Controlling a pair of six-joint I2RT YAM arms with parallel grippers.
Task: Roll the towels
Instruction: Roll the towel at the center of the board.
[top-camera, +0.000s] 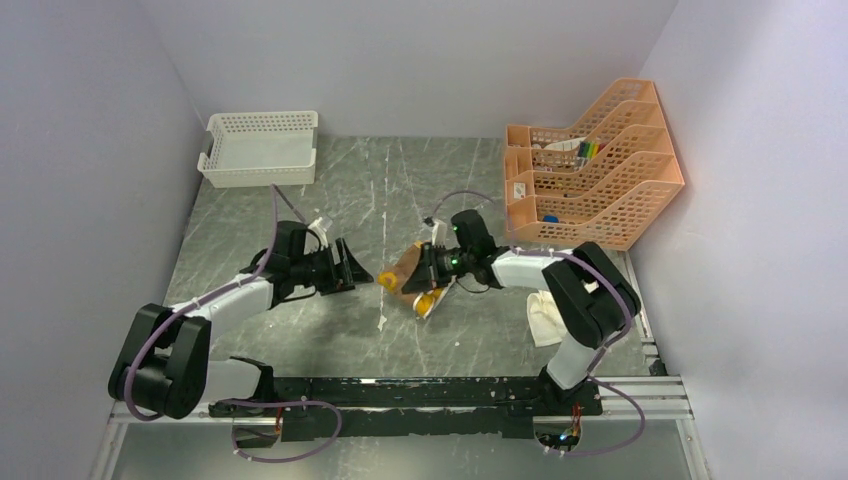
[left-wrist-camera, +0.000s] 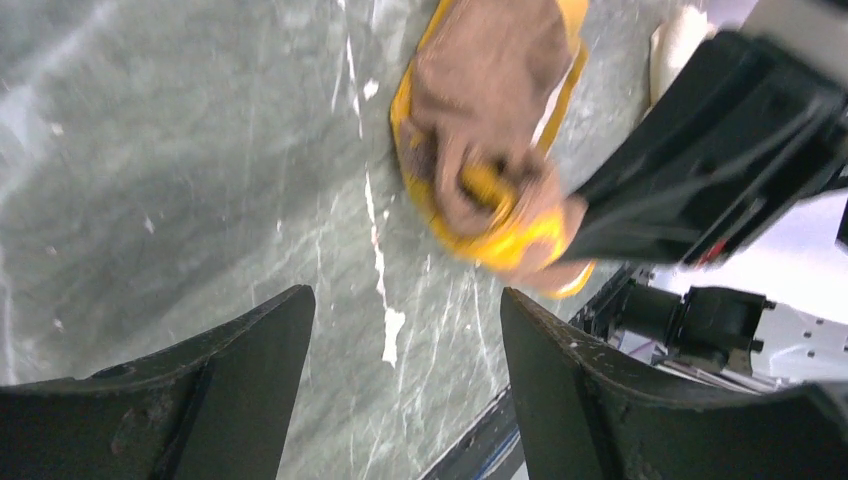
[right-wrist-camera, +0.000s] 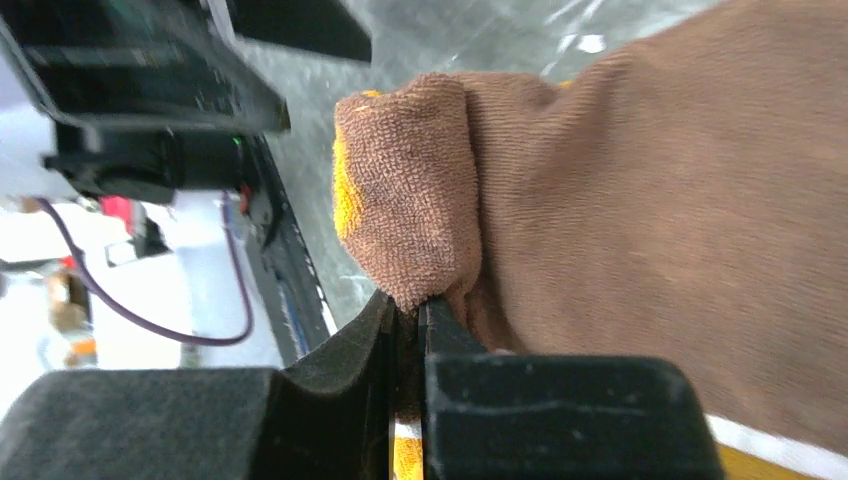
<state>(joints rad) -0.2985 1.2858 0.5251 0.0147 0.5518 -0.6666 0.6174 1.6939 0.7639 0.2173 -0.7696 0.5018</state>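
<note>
Your right gripper (right-wrist-camera: 418, 312) is clamped on a fold of the mustard-and-brown towel (left-wrist-camera: 485, 100) in the middle of the table (top-camera: 300, 205); your left gripper (left-wrist-camera: 405, 310) gapes wide just beside it, holding nothing. The cream towel (top-camera: 545, 316) lies near the right edge

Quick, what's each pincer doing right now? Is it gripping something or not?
Left pincer: open, holding nothing.
Right pincer: closed on the yellow-and-brown towel.

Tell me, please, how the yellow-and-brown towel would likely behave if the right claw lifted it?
Probably floppy: the towel bunches into soft folds where the right claw pinches it, so the rest would likely sag. Its terry pile should grip rather than slip.
</note>
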